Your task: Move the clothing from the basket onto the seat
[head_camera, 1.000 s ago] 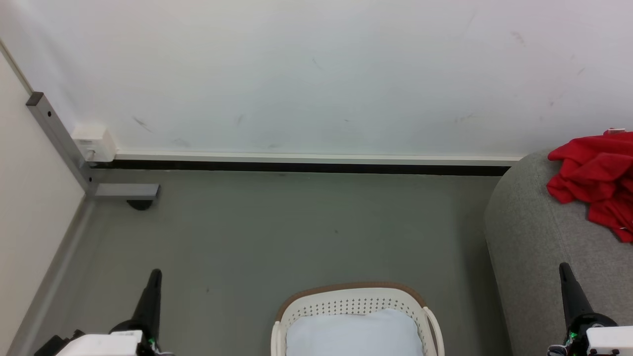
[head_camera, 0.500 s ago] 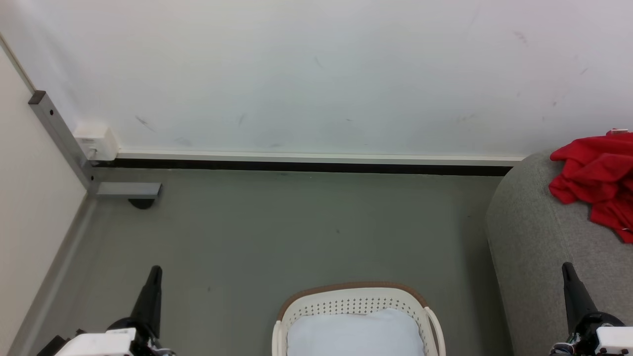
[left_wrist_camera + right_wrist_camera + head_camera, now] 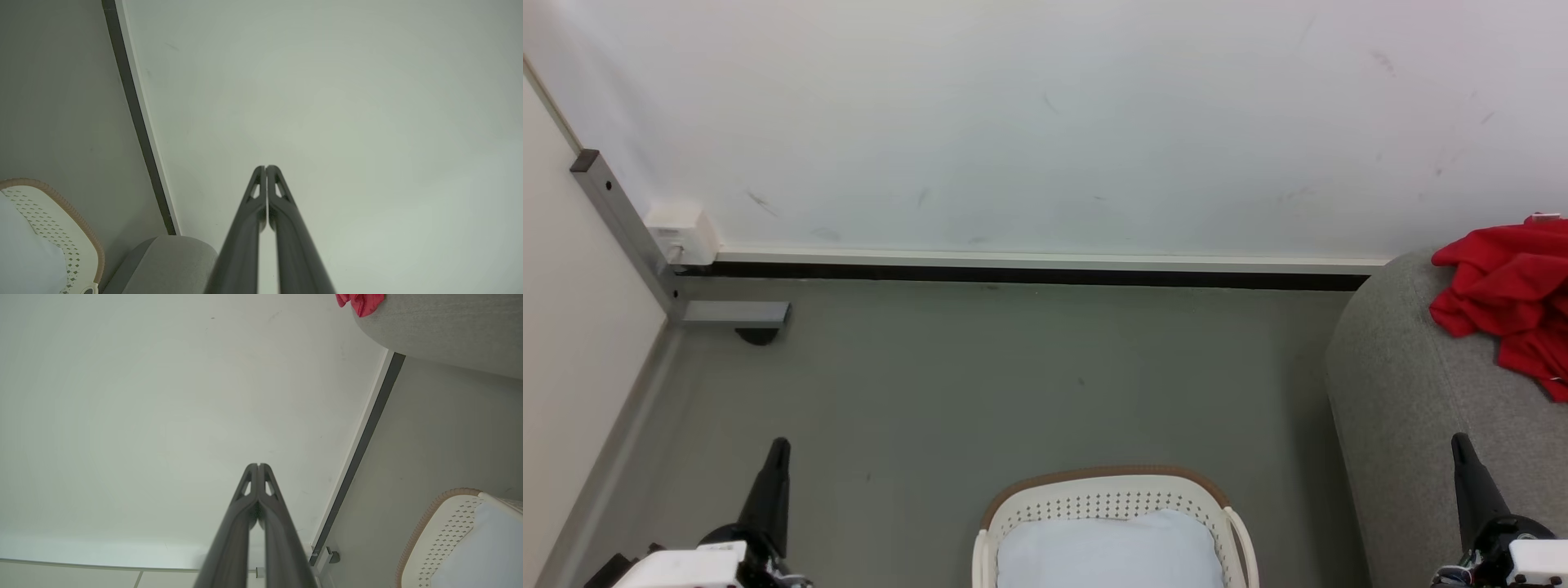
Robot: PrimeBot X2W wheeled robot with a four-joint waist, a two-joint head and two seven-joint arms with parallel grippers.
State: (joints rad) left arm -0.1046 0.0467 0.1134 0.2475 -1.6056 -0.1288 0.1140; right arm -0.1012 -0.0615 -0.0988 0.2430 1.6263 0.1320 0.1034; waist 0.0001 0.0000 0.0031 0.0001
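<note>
Shirt on the sofa, no red cloth in the basket: the carrying step looks finished.

Bright red jersey shirt (image 3: pixel 1503 294) lies crumpled on the large light grey fabric sofa (image 3: pixel 1405 392), close to its rounded end edge. It's well apart from the oval cream-white perforated plastic basket (image 3: pixel 1107 475) with the brown rim band, which holds a pale blue-white cushion pad (image 3: pixel 1111 551). Left gripper (image 3: pixel 265 167) and right gripper (image 3: pixel 258 465) each show fingers pressed together, holding nothing. My read: delivery is done, so the next move calls only for keeping both arms clear of the sofa. Against a second ago the whole head view sits a touch shifted, which is camera drift; shirt and basket lie as they were.
</note>
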